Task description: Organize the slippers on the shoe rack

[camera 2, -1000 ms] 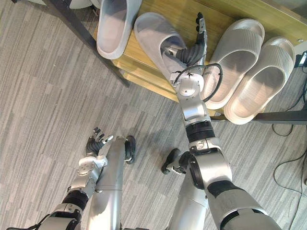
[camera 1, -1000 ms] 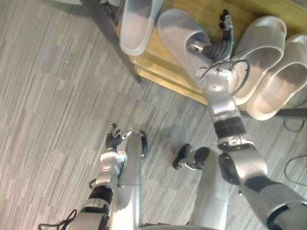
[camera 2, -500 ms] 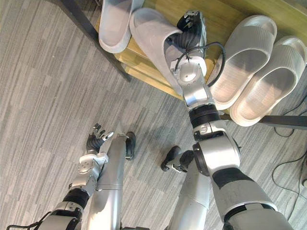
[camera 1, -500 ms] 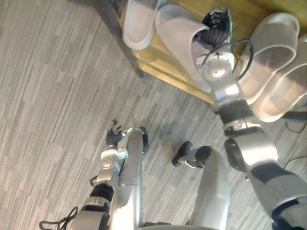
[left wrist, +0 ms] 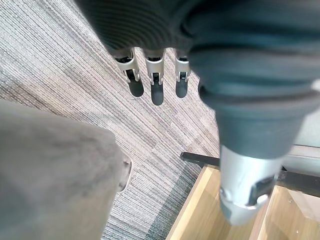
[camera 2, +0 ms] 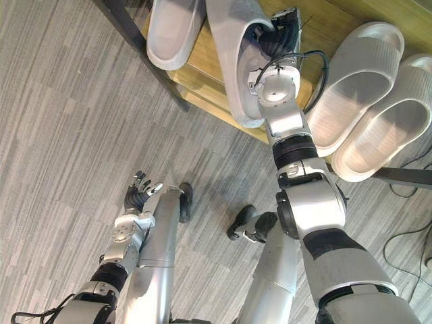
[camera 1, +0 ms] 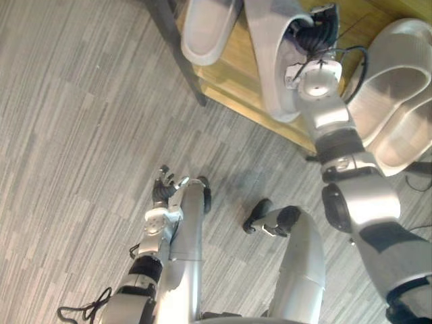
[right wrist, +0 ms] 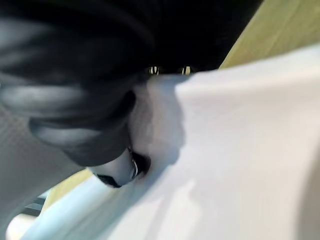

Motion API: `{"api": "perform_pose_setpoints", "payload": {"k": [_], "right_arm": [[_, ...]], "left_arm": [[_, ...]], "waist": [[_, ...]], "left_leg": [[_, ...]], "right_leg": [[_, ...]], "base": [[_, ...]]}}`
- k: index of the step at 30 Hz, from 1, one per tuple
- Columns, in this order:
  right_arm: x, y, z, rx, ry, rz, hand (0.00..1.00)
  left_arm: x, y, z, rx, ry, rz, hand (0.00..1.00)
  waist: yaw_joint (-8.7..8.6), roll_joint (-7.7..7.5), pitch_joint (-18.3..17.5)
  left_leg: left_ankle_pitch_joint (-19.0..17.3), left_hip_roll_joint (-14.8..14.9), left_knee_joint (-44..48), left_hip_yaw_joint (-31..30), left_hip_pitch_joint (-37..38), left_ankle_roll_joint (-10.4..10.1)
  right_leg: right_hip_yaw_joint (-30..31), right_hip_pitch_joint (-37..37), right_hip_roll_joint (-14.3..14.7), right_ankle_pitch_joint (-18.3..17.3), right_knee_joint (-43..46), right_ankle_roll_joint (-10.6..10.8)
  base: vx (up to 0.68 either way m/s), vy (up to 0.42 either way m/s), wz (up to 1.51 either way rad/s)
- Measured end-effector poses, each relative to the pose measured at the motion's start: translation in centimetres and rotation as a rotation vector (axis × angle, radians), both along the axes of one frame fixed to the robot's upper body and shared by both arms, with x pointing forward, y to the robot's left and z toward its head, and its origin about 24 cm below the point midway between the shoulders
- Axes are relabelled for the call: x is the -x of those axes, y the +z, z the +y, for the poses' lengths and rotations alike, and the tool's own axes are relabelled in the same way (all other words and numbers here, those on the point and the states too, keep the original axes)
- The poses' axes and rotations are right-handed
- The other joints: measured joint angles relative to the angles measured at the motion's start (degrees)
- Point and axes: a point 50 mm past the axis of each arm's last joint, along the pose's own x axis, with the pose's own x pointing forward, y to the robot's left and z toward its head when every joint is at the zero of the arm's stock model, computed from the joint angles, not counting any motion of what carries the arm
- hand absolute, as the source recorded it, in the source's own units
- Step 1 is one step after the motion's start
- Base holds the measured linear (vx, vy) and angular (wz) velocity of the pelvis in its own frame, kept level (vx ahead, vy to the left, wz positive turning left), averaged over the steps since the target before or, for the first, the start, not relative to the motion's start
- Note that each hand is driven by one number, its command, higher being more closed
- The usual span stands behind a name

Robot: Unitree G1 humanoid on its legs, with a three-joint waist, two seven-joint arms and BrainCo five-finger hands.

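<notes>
1. Holding the grey slipper [camera 2: 233,67] by its strap with the right hand [camera 2: 278,35]: thumb tucked inside the opening, fingers curled over the top.
2. Found on the wooden shoe rack [camera 2: 327,20], between a lighter slipper [camera 2: 172,34] on one side and a pair of slippers [camera 2: 354,81] on the other, heel end close to the front edge.
3. Hanging low over the floor [camera 2: 61,135] with the left hand [camera 2: 138,196], fingers loose and spread, nothing inside.
4. Probably in the middle of lining up the grey slipper with the lighter one.
5. Danger of losing the grip: only a pinch on a soft strap, so easy to twist out with a quick pull.
6. Danger of a fall to the floor: with the heel so near the edge, enough to drag it a little toward the robot.
7. Danger of pushing the lighter slipper out of place: just beside, so better to avoid a wide swing.
</notes>
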Motion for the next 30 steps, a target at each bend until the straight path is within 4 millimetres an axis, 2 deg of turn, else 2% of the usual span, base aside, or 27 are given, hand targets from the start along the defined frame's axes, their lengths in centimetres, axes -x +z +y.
{"api": "perform_pose_setpoints", "payload": {"k": [5,12,13,21,30], "right_arm": [[0.0,0.5,-0.9,-0.205,0.043,-0.01,1.0],[0.0,0.7,-1.4,-0.368,0.069,-0.027,1.0],[0.0,0.7,-1.4,-0.375,0.071,-0.028,0.0],[0.1,1.3,-1.3,-0.4,0.086,-0.042,0.0],[0.4,3.5,-0.2,-0.438,0.156,-0.078,0.0]], "left_arm": [[-0.1,0.1,-0.2,0.003,-0.005,-0.003,0.0],[-0.1,0.1,-0.3,0.005,-0.006,0.0,0.0],[-0.1,0.1,-0.3,0.007,-0.006,0.0,0.0],[-0.1,0.0,-0.4,0.035,0.0,0.01,0.0],[-0.2,0.1,-0.6,0.034,-0.011,0.007,0.0]], "waist": [[0.39,0.05,0.0],[0.57,0.05,0.0],[0.58,0.05,0.0],[0.78,0.11,0.0],[1.2,0.16,0.0]], "left_leg": [[0.0,-0.1,0.3,0.0,-0.1,0.0],[0.0,-0.1,0.5,0.0,-0.1,0.0],[0.0,-0.1,0.5,0.0,-0.1,0.0],[0.0,-0.2,0.5,-0.1,-0.2,0.0],[0.0,-0.3,0.5,-0.2,-0.4,0.0]], "right_leg": [[0.0,0.0,-0.1,0.0,0.2,0.0],[0.1,0.0,-0.1,0.0,0.3,0.0],[0.1,0.0,-0.1,0.0,0.3,0.0],[0.0,0.0,-0.1,0.0,0.4,0.0],[-0.1,0.0,-0.2,0.0,0.3,0.0]], "base": [[0.0,0.0,0.0],[0.0,0.0,0.0],[0.0,0.0,0.0],[0.0,0.0,0.0],[0.0,0.0,0.0]]}}
